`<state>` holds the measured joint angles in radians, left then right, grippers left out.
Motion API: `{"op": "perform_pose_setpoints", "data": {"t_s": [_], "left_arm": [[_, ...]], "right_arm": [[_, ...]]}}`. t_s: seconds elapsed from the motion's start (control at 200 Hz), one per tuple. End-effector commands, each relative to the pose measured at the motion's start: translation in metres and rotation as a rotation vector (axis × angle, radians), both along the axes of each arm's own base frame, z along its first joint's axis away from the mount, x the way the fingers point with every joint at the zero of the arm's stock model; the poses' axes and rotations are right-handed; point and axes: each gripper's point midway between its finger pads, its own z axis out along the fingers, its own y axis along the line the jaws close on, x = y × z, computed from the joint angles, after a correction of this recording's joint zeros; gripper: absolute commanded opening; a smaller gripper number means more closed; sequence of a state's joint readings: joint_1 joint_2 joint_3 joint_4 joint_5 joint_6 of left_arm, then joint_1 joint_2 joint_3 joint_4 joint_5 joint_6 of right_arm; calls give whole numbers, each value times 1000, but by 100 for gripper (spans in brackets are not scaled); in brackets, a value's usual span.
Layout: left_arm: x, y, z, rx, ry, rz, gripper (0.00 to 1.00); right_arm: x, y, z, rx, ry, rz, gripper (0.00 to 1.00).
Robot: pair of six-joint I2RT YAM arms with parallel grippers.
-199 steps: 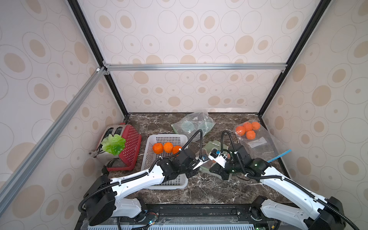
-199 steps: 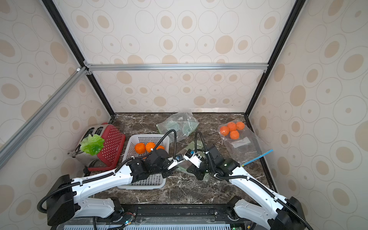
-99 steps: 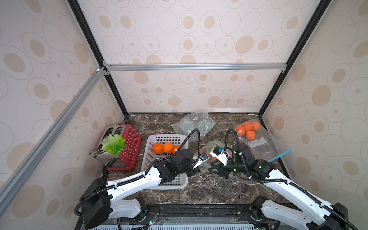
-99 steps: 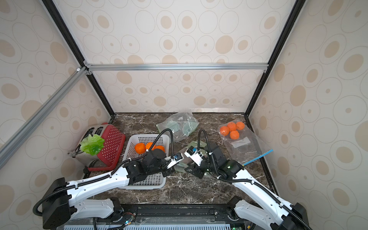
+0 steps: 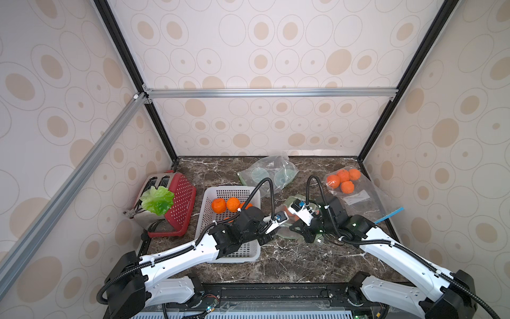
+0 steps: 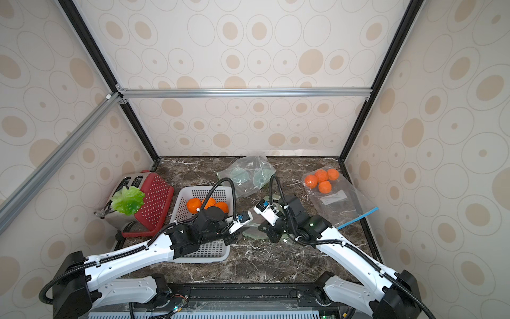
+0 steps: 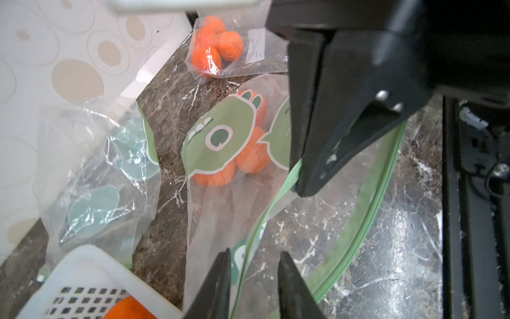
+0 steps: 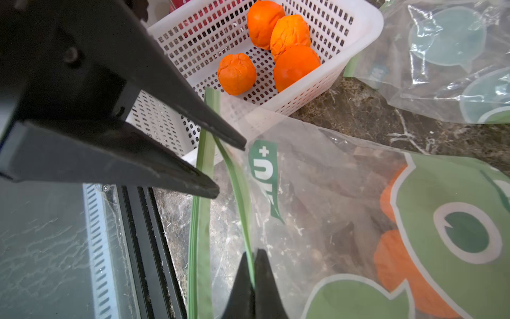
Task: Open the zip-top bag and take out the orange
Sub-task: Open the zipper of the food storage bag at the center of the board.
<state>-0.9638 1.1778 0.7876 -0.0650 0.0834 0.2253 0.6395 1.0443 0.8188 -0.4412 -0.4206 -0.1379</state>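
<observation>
The zip-top bag, clear with a green cartoon print, lies on the marble top between both arms; it also shows in a top view. Oranges sit inside it at the far end, seen through the plastic. Its two green zip strips stand apart, so the mouth gapes. My right gripper is shut on the upper zip strip. My left gripper is open, and the same strip runs between its fingers without being pinched. The left gripper faces the right one across the mouth.
A white basket with several loose oranges stands just left of the bag. A crumpled empty bag lies at the back. A clear bag of oranges lies back right. A red toaster with lettuce stands far left.
The right jaws opened briefly and have closed again on the zip strip. The left jaws are open about as wide as before. Both grippers stay at the bag's mouth.
</observation>
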Motion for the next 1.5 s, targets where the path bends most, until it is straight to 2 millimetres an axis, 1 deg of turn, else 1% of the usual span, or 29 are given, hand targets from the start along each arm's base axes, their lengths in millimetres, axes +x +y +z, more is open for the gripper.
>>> {"op": "perform_pose_setpoints", "data": {"t_s": [0.0, 0.07, 0.16, 0.18, 0.22, 0.285, 0.31, 0.335, 0.406, 0.506, 0.566, 0.606, 0.656, 0.786, 0.906, 1.041, 1.142, 1.337, 1.497], "left_arm": [[2, 3, 27, -87, -19, 33, 48], [-8, 2, 49, -170, 0, 8, 49], [-29, -2, 75, -273, 32, -82, 44], [-33, -3, 80, -293, 39, -100, 41], [-41, -3, 87, -331, 50, -128, 31], [-44, -4, 94, -392, 78, -127, 16], [-45, -7, 95, -419, 94, -131, 12], [-47, -11, 95, -439, 111, -146, 11], [-50, -24, 84, -433, 170, -168, 8], [-43, -41, 56, -341, 246, -132, 4], [-43, -50, 41, -297, 273, -126, 4], [-42, -55, 34, -278, 278, -124, 4], [-35, -57, 26, -259, 278, -80, 2], [-15, -58, 18, -258, 265, 26, 5], [-9, -58, 7, -203, 285, 63, 6], [-13, -51, -12, -124, 330, 83, 6], [-15, -45, -24, -96, 354, 107, 5], [-19, -41, -38, -90, 383, 113, 4], [-26, -40, -47, -50, 407, 83, 4]], "right_arm": [[9, -1, 16, 43, -89, -39, 0], [14, -3, 18, 58, -110, -80, 0], [17, -4, 18, 75, -140, -94, 0], [17, -4, 18, 78, -143, -91, 0], [16, -4, 18, 82, -147, -92, 0], [16, -4, 15, 84, -144, -95, 0], [16, -4, 15, 84, -143, -94, 0], [16, -4, 15, 86, -142, -94, 0], [17, -4, 15, 90, -141, -99, 0], [16, -4, 16, 96, -136, -102, 0], [15, -4, 17, 101, -141, -101, 0], [14, -4, 17, 102, -143, -99, 0], [15, -5, 17, 101, -145, -104, 0], [12, -7, 17, 100, -148, -101, 0], [13, -11, 20, 94, -174, -111, 0], [18, -17, 24, 95, -219, -156, 0], [22, -23, 29, 91, -274, -176, 0], [31, -34, 38, 91, -368, -242, 0], [33, -33, 46, 93, -438, -224, 2]]}}
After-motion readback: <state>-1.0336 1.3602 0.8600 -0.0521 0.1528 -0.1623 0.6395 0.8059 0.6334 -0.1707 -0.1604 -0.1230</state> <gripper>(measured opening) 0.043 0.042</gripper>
